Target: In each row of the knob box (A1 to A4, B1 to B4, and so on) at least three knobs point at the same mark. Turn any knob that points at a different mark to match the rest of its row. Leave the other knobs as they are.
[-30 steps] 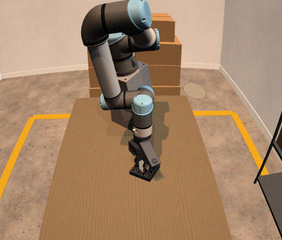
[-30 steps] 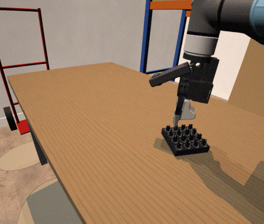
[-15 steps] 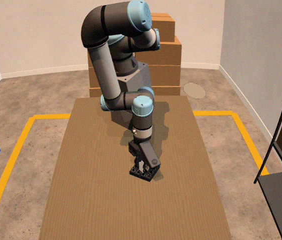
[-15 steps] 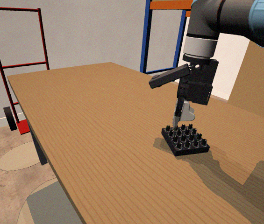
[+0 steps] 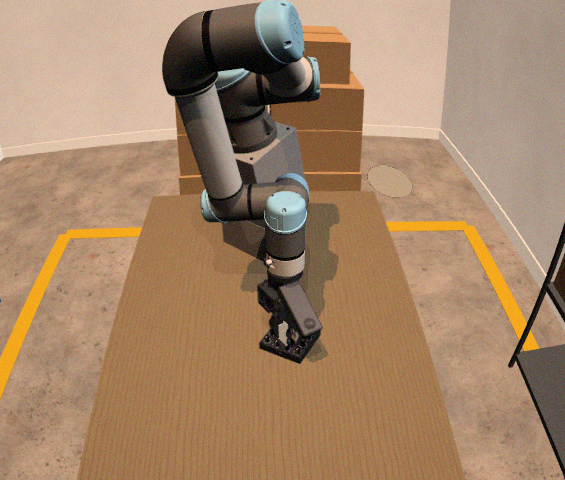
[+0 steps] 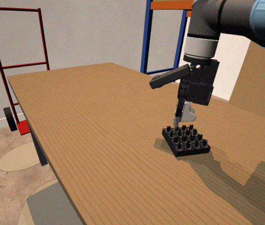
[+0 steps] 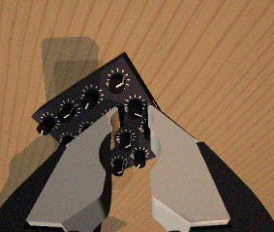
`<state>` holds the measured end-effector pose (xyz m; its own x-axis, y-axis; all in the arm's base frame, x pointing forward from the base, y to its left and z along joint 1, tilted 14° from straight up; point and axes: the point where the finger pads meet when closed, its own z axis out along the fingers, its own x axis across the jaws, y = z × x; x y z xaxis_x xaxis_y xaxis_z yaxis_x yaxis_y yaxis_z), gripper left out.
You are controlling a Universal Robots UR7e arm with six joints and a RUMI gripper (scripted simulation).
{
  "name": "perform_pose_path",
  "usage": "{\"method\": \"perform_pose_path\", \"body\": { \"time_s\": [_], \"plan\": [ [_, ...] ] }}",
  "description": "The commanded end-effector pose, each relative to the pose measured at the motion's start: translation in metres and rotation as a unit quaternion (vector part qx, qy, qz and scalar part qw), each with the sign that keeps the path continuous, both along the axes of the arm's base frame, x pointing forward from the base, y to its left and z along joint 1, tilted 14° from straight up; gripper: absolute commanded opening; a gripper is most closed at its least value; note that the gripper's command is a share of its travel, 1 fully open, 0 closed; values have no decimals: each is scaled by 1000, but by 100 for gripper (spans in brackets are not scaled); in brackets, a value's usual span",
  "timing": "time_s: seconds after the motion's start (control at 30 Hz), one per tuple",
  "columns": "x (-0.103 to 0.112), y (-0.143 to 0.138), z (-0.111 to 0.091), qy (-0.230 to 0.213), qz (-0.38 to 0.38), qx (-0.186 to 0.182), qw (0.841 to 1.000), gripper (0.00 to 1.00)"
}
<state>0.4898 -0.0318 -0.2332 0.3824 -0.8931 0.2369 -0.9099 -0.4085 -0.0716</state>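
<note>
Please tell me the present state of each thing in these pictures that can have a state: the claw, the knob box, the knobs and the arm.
claw: open by a narrow gap, holding nothing, tips just above the box
knob box: lying flat on the table, partly under the claw
knobs: all seated in the box, none gripped; pointers differ, rows not readable
arm: bent, wrist pointing down over the box
</note>
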Motion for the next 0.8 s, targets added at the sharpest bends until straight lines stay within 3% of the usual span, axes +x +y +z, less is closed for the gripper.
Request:
{"method": "perform_pose_path", "body": {
  "time_s": [0.0,0.47,0.5,0.77],
  "plan": [
    [0,0,0,-1,0,0,1000,11],
    [0,0,0,-1,0,0,1000,11],
    [0,0,0,-1,0,0,1000,4],
    [0,0,0,-1,0,0,1000,4]
  ]
}}
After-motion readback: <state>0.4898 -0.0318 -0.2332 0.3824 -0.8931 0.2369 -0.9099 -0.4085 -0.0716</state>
